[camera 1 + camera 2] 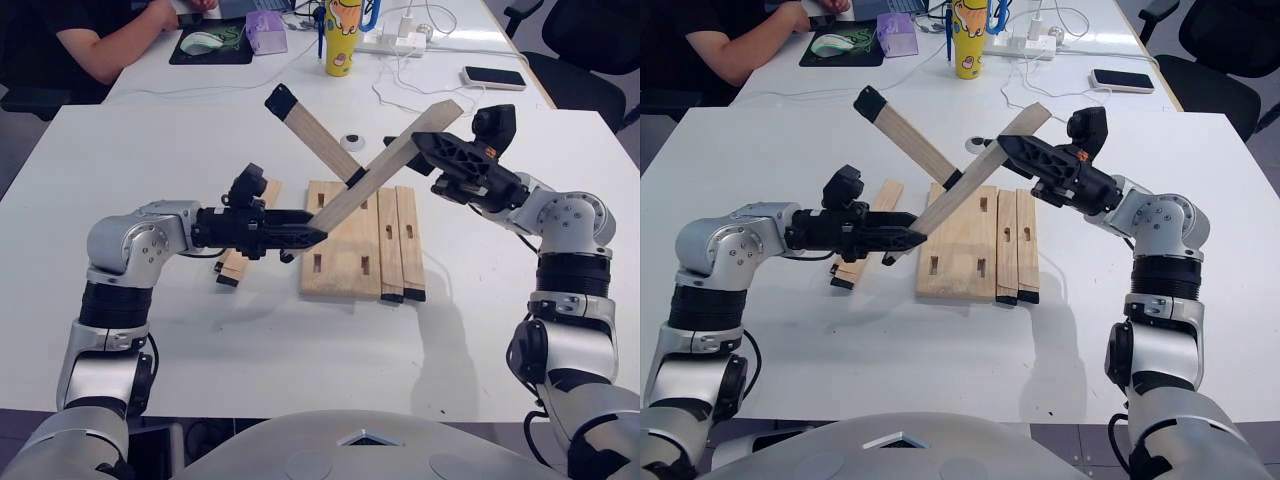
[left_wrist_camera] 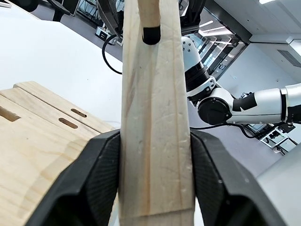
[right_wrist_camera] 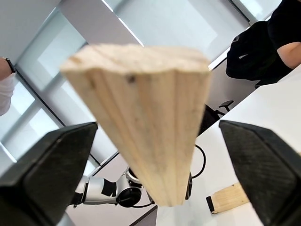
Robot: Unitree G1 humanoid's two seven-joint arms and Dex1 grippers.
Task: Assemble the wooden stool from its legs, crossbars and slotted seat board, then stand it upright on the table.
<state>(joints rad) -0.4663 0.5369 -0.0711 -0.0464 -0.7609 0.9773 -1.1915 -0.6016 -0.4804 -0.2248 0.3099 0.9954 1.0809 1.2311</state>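
The slanted leg [image 1: 385, 170] hangs over the seat board [image 1: 345, 255] on the counter [image 1: 200, 330], crossed by a black-capped leg [image 1: 310, 128]; the left gripper [image 1: 312, 232] clamps the slanted leg's lower end, the right gripper [image 1: 430, 143] brackets its top, jaws apart (not gripping). Probably best to close squarely before working the joint

Legs [image 1: 400, 150] pale wood, black-capped; table [image 1: 130, 170] white.

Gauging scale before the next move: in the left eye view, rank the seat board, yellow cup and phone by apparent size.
1. Seat board, largest.
2. Cup, though it stands farther off.
3. Phone, smallest.
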